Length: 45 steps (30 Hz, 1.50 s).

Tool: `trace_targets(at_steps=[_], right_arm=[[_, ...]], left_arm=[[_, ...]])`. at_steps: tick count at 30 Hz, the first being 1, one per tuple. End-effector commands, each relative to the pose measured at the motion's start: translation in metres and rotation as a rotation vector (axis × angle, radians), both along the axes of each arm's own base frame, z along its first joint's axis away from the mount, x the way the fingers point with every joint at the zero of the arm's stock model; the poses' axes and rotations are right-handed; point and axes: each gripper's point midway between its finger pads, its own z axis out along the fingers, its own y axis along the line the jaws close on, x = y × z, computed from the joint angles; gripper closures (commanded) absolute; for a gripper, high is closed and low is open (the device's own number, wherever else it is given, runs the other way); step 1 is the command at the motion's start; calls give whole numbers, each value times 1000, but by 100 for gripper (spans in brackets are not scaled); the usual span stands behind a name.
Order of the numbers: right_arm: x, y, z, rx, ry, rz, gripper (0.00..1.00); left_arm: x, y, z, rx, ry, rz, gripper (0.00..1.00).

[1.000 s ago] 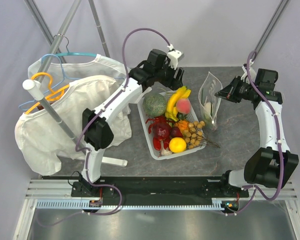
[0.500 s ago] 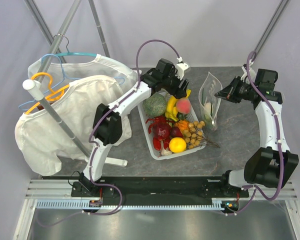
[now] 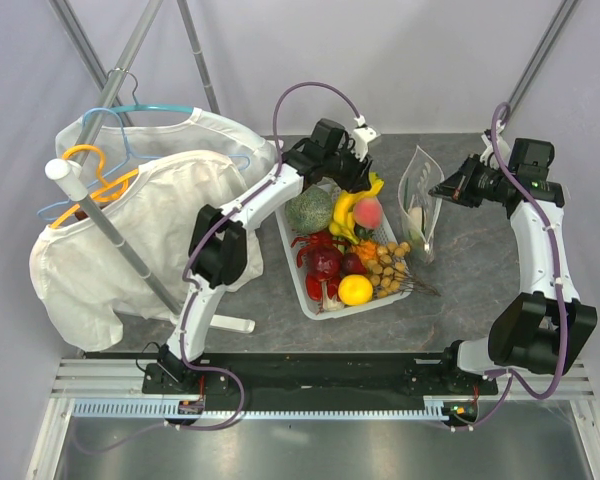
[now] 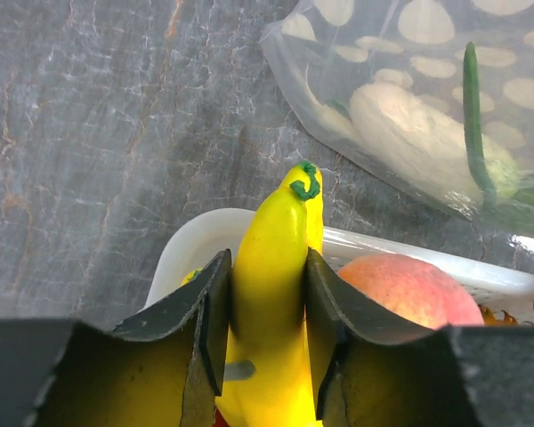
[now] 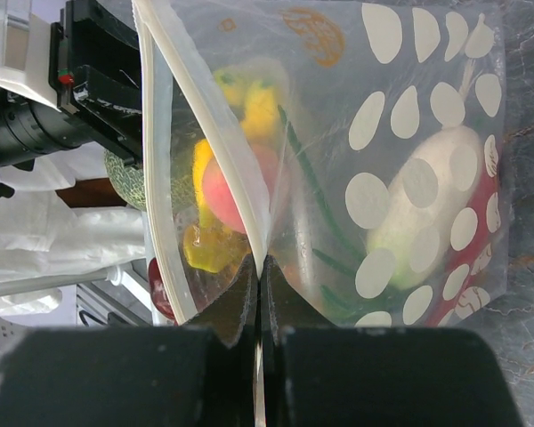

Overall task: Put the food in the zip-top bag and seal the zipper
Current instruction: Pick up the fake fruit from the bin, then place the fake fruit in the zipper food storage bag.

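Left hand (image 4: 265,271) grips banana bunch (image 4: 279,218), base cut off; right hand (image 5: 260,286) pinches zip-top bag (image 5: 409,133).

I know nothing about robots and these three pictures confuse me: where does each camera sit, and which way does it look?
Top view: fixed above and behind the arms, looking down at the table, white basket and dotted bag; both arms show whole.
Left wrist: on the left arm, looking along the left hand, whose two dark fingers clamp the banana bunch.
Right wrist: on the right arm, looking along the right hand, which pinches the dotted bag's edge.
Shared: all three show the dotted bag.
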Motion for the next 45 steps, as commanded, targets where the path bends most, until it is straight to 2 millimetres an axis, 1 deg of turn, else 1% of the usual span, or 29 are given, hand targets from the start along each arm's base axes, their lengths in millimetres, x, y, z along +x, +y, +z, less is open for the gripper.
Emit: trace_targets(at_steps=[1,6,11,12,15,18,19,20,21,22,25,26,27,29,30,31,32,33,35,36,37,38,39,40,41,42,43,44,45], right_arm=[[0,2,11,-10,-35,32,100],[-2,3,8,-6,-30,39,100],[-2,2,7,-7,-28,38,100],[-1,2,7,-7,-27,38,100],[-1,2,7,-6,-25,39,100],[0,3,7,0,-23,41,100],[0,3,7,3,-23,42,100],[0,3,7,7,-19,40,100],[0,4,7,8,-21,42,100],[-1,4,9,13,-22,40,100],[-1,5,13,19,-33,37,100],[0,6,14,23,-36,40,100],[0,6,15,27,-37,40,100],[-1,9,17,45,-34,51,100],[-2,10,16,52,-32,55,100],[-2,11,16,60,-27,57,100],[-1,11,15,66,-24,61,100],[-2,12,16,71,-23,66,100],[-3,13,16,73,-25,68,100],[-3,14,17,74,-27,75,100],[-4,14,18,78,-29,76,100],[-4,15,18,80,-29,80,100],[-5,16,18,85,-30,86,100],[-7,18,20,99,-33,103,100],[-8,20,22,103,-39,113,100],[-9,21,23,107,-43,120,100],[-10,22,23,110,-42,127,100],[-11,23,25,112,-52,140,100],[-13,23,24,113,-48,144,100]], left_arm=[[-5,1,80,-91,-174,-47,67],[-14,7,116,-120,-264,-68,74],[-22,12,128,-114,-314,-105,79],[-24,14,127,-109,-317,-114,79],[-32,16,137,-128,-321,-125,83],[-38,16,158,-176,-321,-116,86],[-41,16,178,-218,-351,-114,90],[-44,16,184,-241,-348,-115,92],[-52,15,197,-288,-332,-120,93],[-54,13,214,-344,-361,-124,97],[-77,15,248,-483,-345,-130,98],[-84,17,269,-547,-404,-139,98],[-93,14,276,-588,-400,-149,98],[-106,12,294,-681,-494,-179,98],[-124,9,307,-727,-551,-220,98],[-133,7,312,-758,-600,-242,98],[-144,7,319,-822,-699,-266,98],[-155,-1,321,-847,-759,-275,98],[-164,-9,319,-884,-821,-286,96],[-172,-13,327,-909,-917,-278,94],[-169,-21,320,-916,-944,-259,91],[-169,-25,319,-928,-976,-248,90],[-177,-27,326,-961,-1049,-251,87],[-171,-38,310,-948,-1066,-251,86],[-170,-41,310,-934,-1156,-246,86],[-169,-45,305,-933,-1194,-242,86],[-170,-45,307,-950,-1243,-225,87],[-162,-51,297,-926,-1287,-214,87],[-158,-52,294,-915,-1313,-196,89]])
